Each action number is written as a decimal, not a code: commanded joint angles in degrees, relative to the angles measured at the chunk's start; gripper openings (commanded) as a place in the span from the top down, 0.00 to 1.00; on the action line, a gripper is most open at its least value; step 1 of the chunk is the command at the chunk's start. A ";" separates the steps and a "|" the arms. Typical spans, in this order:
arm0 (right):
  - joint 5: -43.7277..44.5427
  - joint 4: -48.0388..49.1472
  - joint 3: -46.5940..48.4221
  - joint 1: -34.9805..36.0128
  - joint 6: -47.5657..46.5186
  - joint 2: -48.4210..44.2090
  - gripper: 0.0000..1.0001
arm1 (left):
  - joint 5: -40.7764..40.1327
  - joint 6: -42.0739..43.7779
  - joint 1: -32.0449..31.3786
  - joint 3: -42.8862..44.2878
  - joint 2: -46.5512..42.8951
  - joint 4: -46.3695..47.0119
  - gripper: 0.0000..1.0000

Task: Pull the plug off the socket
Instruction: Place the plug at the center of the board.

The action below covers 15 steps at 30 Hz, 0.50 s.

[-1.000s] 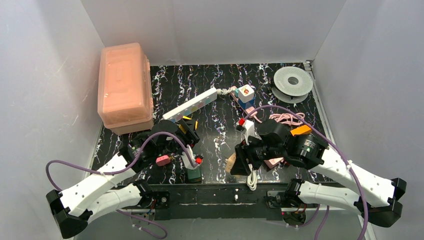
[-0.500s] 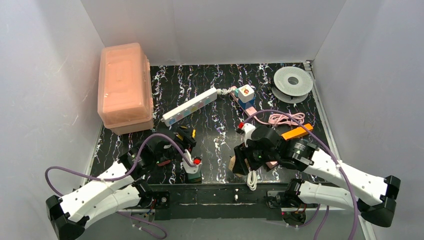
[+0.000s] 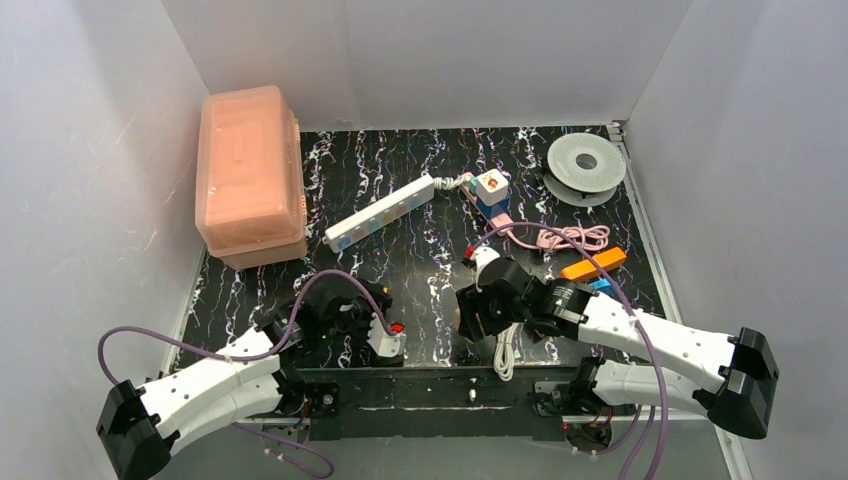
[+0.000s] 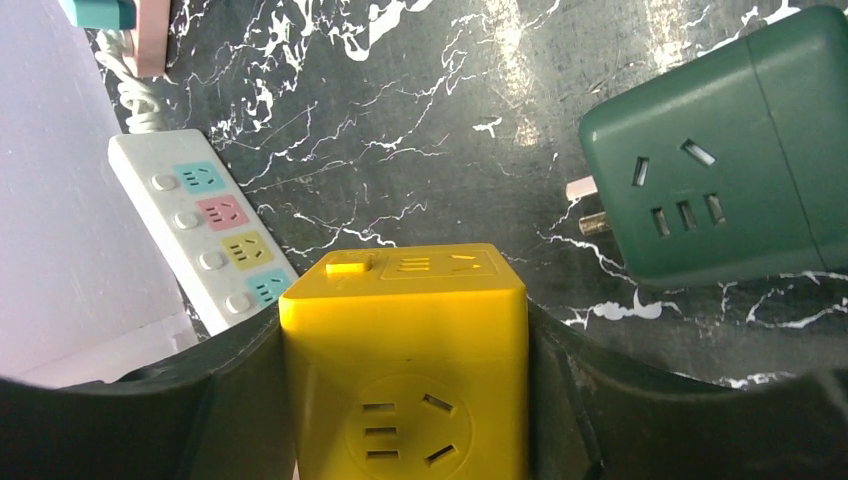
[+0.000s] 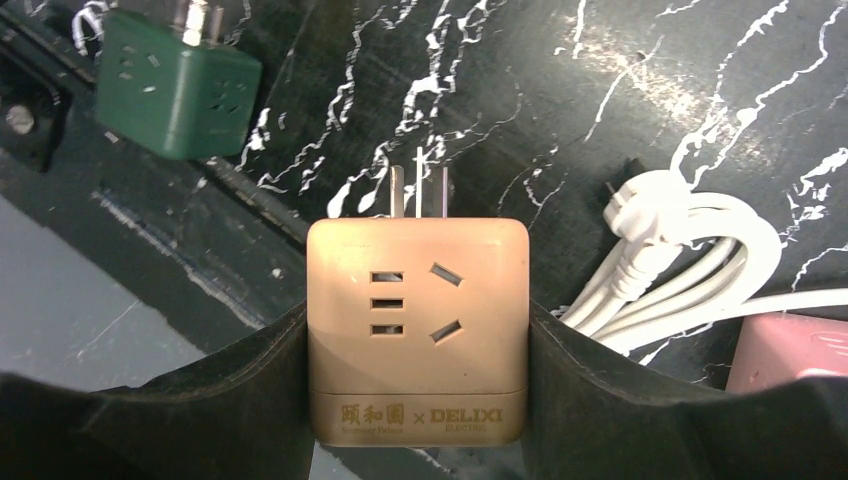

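Observation:
The white power strip (image 3: 382, 211) with pastel outlets lies diagonally at mid-table, with nothing plugged into it; it also shows in the left wrist view (image 4: 205, 235). My left gripper (image 3: 362, 305) is near the front edge, well short of the strip, and is shut on a yellow cube plug (image 4: 404, 370). My right gripper (image 3: 466, 320) is at front centre, shut on a tan adapter plug (image 5: 417, 330) whose prongs point away from the wrist.
A green adapter (image 4: 720, 200) lies by the front edge, also in the right wrist view (image 5: 175, 85). A coiled white cord (image 5: 680, 260), pink block (image 5: 790, 350), orange block (image 3: 593, 263), pink cable (image 3: 570, 238), coloured cube (image 3: 490, 185), grey spool (image 3: 586, 163) and salmon box (image 3: 250, 175) stand around.
My left gripper has drawn back from the strip's near end toward the front edge, carrying the yellow cube. My right gripper has moved lower with the tan adapter.

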 commanded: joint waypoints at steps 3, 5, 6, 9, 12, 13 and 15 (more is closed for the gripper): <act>7.54 8.91 -4.45 0.29 1.75 -0.68 0.99 | -0.52 -2.72 0.24 -3.54 1.50 6.14 1.00; 8.44 9.45 -4.80 0.29 2.04 0.44 0.99 | -1.25 -3.64 0.22 -4.18 2.75 6.45 1.00; 8.64 9.74 -4.87 0.29 2.28 1.16 0.99 | -1.92 -3.99 0.29 -4.52 3.37 6.71 1.00; 8.59 11.66 -5.37 0.29 2.74 3.72 0.89 | -2.92 -5.02 0.38 -4.91 5.35 6.84 1.00; 8.55 13.44 -5.78 0.29 3.16 6.24 0.81 | -3.15 -6.36 0.39 -4.78 6.35 6.64 1.00; 8.50 13.82 -5.87 0.29 3.24 7.06 0.79 | -2.96 -6.62 0.39 -4.69 6.55 5.90 1.00; 8.54 14.55 -6.08 0.30 3.43 8.59 0.78 | -2.72 -6.71 0.39 -4.45 7.26 3.72 1.00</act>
